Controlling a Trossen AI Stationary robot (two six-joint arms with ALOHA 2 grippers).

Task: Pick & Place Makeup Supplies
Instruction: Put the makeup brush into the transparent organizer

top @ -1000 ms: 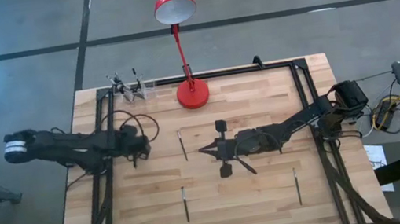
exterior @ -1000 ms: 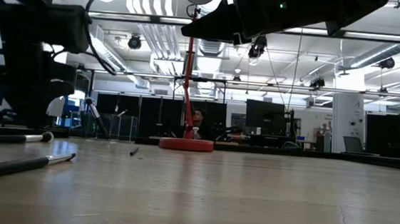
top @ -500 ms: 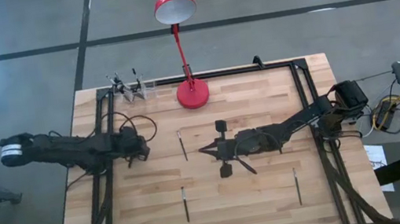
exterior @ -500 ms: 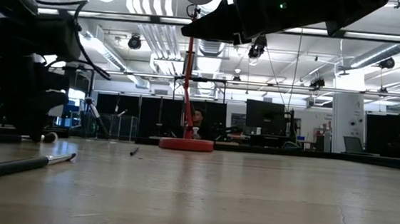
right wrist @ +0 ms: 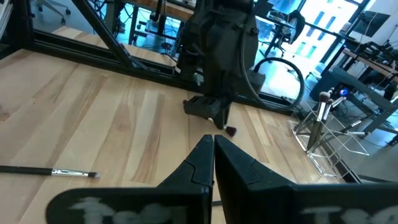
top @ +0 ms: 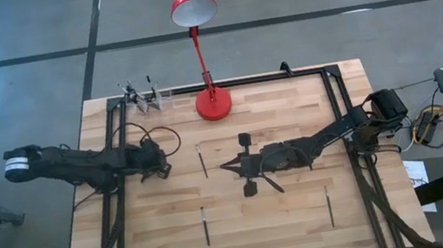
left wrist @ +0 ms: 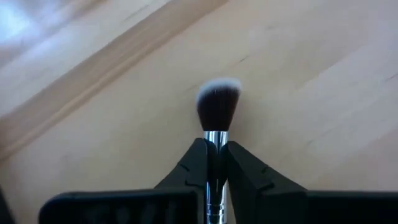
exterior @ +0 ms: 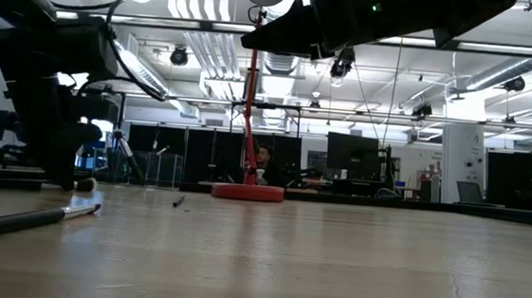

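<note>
Makeup brush (left wrist: 217, 112) pinched in left end effector (left wrist: 216, 163)

Bright overhead ceiling lights (exterior: 201, 1), blue glare at left, soft wrist-view blur.

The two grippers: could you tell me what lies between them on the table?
In the high view, one thin brush lies between the left gripper and the right gripper.

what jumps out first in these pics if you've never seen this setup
The tall red desk lamp at the back edge of the wooden table catches the eye first. Next, the left gripper at the table's left side, its fingers closed on the silvery ferrule of a dark, white-tipped makeup brush. The right gripper waits shut over the middle.
</note>
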